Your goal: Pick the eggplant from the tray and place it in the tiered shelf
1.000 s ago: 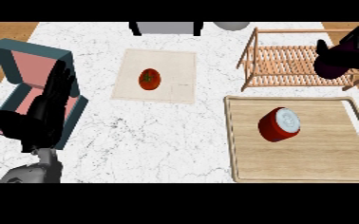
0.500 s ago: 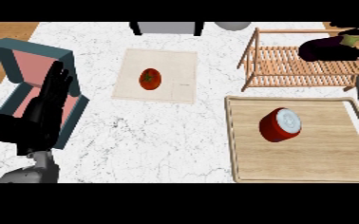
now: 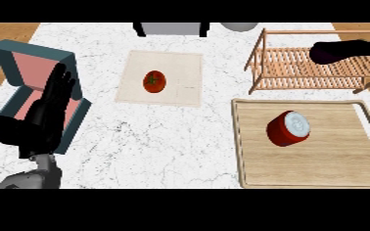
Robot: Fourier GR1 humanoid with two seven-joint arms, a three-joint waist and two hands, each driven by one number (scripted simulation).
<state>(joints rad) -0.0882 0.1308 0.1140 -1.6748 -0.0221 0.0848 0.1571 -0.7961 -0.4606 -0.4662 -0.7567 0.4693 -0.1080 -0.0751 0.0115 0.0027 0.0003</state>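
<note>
A dark purple eggplant (image 3: 329,53) hangs level over the right part of the wooden tiered shelf (image 3: 289,73), its rounded end pointing left. My right hand (image 3: 361,45) comes in from the right edge and blends with the eggplant's far end; it appears curled round it. The wooden tray (image 3: 253,176) at the lower right carries only a red round item with a white top (image 3: 289,128). My left hand (image 3: 47,110) rests open at the left edge, fingers pointing up.
A red tomato (image 3: 154,81) lies on a beige mat (image 3: 180,63) in the middle. A teal frame with pink inside (image 3: 29,71) sits under my left hand. A grey box (image 3: 172,28) and a grey bowl (image 3: 239,26) stand at the back edge.
The eggplant and right hand have moved left and a little up over the shelf, and the eggplant has turned to lie flatter. The left hand has stayed in place.
</note>
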